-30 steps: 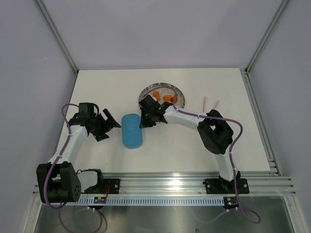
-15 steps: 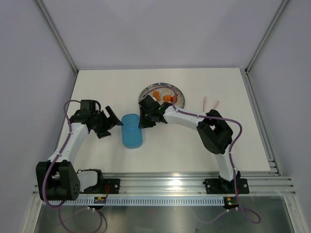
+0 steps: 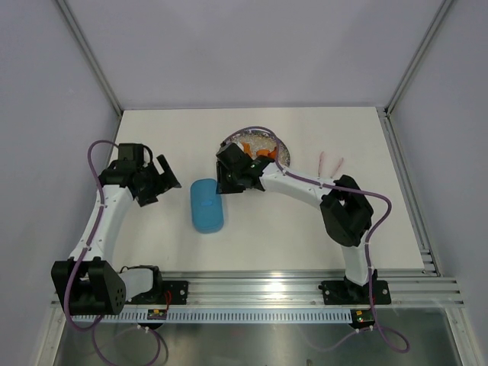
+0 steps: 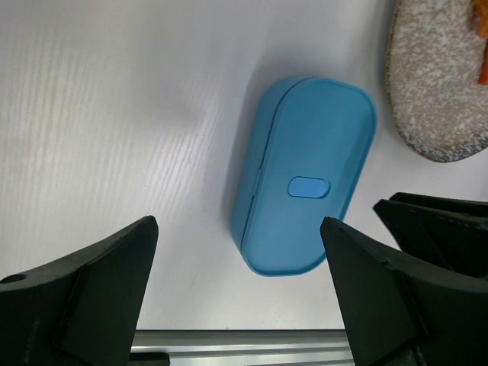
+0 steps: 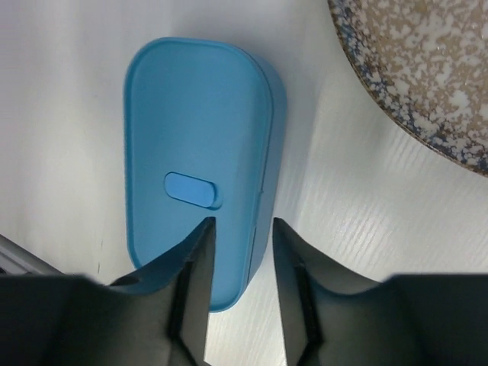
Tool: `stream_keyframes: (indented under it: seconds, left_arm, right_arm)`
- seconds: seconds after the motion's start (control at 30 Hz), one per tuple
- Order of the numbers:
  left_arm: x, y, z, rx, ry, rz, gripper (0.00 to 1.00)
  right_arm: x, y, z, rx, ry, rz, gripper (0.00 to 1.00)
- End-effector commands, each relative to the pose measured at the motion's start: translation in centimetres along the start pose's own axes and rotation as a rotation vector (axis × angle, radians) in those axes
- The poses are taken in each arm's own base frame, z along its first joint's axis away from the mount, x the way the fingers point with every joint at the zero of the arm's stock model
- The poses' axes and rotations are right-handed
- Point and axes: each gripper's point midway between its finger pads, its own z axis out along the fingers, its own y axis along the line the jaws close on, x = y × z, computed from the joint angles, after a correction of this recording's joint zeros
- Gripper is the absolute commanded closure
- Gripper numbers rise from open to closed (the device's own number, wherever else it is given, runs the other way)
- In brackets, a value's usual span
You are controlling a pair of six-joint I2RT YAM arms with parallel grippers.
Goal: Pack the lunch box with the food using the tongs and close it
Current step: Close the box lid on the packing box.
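Observation:
The blue lunch box (image 3: 207, 205) lies on the table with its lid on, and its small latch tab (image 5: 192, 190) faces up. My left gripper (image 3: 162, 187) hovers to the left of the box, open wide with nothing between its fingers (image 4: 91, 297). My right gripper (image 3: 223, 185) hangs over the box's right edge (image 5: 263, 191), jaws apart and holding nothing. Orange food chunks (image 3: 263, 155) sit on the speckled plate (image 3: 282, 156) behind the box. The pale pink tongs (image 3: 330, 162) lie on the table to the right of the plate.
The plate rim (image 5: 427, 84) is close behind the right gripper. An aluminium rail (image 3: 259, 288) runs along the near table edge, and grey walls enclose the table at the back and sides.
The right gripper's jaws have opened and it has lifted a little off the box. The left gripper has drawn back to the left, away from the box.

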Motion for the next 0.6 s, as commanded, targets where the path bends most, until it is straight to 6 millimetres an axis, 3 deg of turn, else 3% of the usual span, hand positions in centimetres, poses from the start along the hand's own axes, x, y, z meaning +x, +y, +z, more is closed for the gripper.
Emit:
stream_keyframes:
  seconds: [0.0,0.03,0.23,0.27,0.37,0.5,0.57]
  left_arm:
    - [-0.7,1.0,-1.3,-0.061,-0.048,0.026,0.07]
    - [-0.5,1.1,-1.4,-0.066,-0.050,0.026,0.07]
    - [-0.7,1.1,-3.1,-0.068,-0.087,0.015,0.06]
    - [-0.8,1.0,-3.4,-0.065,-0.096,0.014,0.06]
    - [-0.7,1.4,-3.8,-0.076,-0.112,0.014,0.06]
    - [0.3,2.0,-4.1,-0.072,-0.091,0.001,0.06]
    - [0.5,2.1,-4.3,-0.066,-0.095,-0.001,0.06]
  right_arm:
    - [-2.6,3.1,-1.9,-0.051,-0.074,-0.064,0.61]
    - [-2.3,3.1,-1.2,-0.046,-0.061,-0.073,0.70]
    - [-2.8,4.8,0.2,-0.068,-0.039,-0.092,0.93]
    - [-3.6,5.7,0.0,-0.089,-0.052,-0.096,0.94]
    - [-3.4,5.9,1.8,-0.081,-0.027,-0.097,0.96]
    - [0.1,3.1,6.6,0.011,0.085,-0.100,0.99]
    - [1.3,2.1,7.5,0.041,0.125,-0.093,1.00]
